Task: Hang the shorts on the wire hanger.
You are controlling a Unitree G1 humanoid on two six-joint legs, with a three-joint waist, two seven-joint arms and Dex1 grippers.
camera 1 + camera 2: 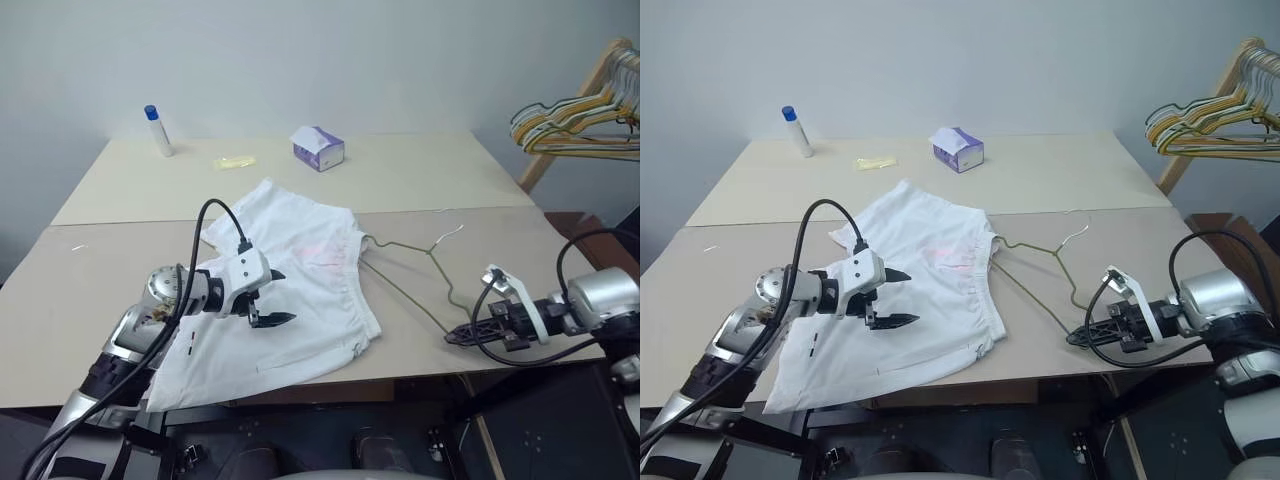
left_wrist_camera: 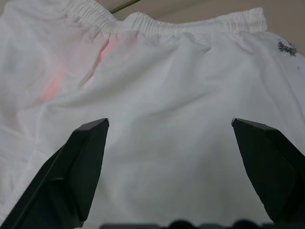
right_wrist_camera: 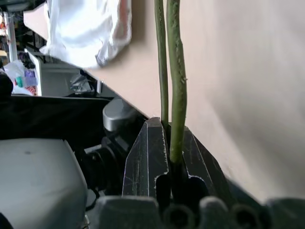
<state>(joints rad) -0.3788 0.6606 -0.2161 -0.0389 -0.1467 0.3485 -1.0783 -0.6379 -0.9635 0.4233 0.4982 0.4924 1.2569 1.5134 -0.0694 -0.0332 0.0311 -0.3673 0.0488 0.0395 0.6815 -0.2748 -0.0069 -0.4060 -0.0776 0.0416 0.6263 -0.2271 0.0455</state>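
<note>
Already the right claw [image 1: 1080,338] pinches the hanger [image 1: 1040,262] by its near corner, its wire reaching left under the shorts [image 1: 930,300] on the counter [image 1: 1060,180], where the spread left claw [image 1: 897,297] hovers.

A plain pale grey-white wall [image 1: 330,60] stands behind two beige worktops set edge to edge: the far worktop [image 1: 420,180] touches the wall, and the near worktop [image 1: 520,250] meets it along a straight seam. At the right, a light wooden rack [image 1: 590,90] leans by the wall, carrying bunched yellow, green and white hangers [image 1: 575,125]. The light is soft and even. Dark floor [image 1: 570,225] shows beside the rack.
</note>
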